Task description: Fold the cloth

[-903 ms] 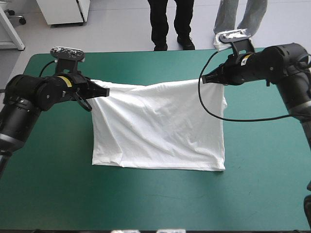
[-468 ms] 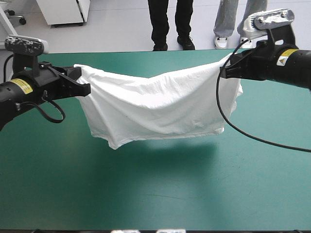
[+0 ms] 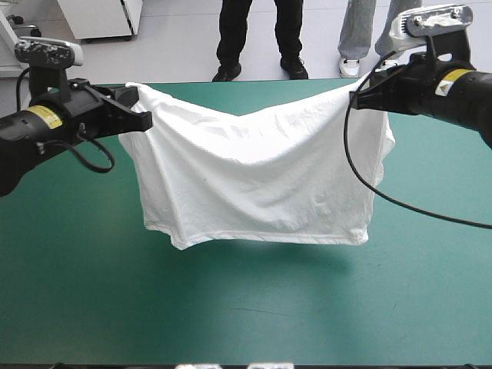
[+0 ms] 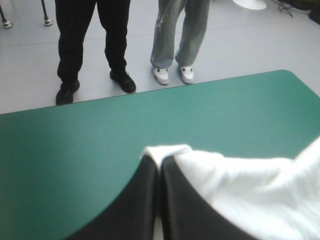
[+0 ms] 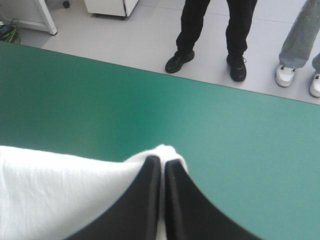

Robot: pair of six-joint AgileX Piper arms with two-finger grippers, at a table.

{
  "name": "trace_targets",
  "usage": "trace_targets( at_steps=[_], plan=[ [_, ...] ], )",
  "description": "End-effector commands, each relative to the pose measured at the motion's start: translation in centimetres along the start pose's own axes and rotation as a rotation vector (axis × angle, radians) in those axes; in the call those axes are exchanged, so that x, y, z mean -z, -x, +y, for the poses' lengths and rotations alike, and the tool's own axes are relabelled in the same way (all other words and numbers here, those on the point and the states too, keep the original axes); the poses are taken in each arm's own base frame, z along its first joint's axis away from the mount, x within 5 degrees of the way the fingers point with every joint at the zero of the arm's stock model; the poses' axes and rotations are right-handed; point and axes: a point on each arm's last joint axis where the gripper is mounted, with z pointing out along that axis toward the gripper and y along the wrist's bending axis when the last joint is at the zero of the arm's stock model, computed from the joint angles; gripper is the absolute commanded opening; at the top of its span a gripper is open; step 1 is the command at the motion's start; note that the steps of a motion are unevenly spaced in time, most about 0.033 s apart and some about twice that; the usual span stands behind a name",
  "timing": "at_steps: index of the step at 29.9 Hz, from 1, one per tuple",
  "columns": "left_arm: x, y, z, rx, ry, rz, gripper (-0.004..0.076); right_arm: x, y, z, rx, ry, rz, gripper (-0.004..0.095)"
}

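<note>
I hold left pincer (image 3: pixel 146 119) and right pincer (image 3: pixel 355 98) level, each pinching a shirt (image 3: pixel 254 177) corner above the bench (image 3: pixel 246 315); yellow labels (image 3: pixel 42 117) unreadable

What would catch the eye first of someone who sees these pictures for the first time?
The white T-shirt hangs spread in the air like a curtain above the teal-green table. The left gripper and the right gripper each pinch one upper corner, one at each side. Its shadow falls on the cover just under the lower hem.
</note>
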Motion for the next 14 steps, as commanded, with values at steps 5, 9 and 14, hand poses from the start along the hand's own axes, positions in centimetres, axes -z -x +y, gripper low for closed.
trace_targets(
  at_steps=[5, 9, 14],
  plan=[
    [-6.3, 3.5, 0.5, 0.009, 0.002, -0.172, -0.0009, -5.2, 2.2, -2.6, -0.003, -0.100, -0.153, -0.0017],
    [-8.9, 5.3, 0.6, 0.009, -0.006, -0.186, -0.0009, -6.5, 3.8, -4.4, -0.045, -0.099, -0.183, -0.0017],
    [-10.1, 6.2, 0.5, -0.030, -0.010, -0.148, -0.0009, -6.5, 4.6, -5.4, -0.056, -0.025, -0.221, -0.0017]
  ],
)
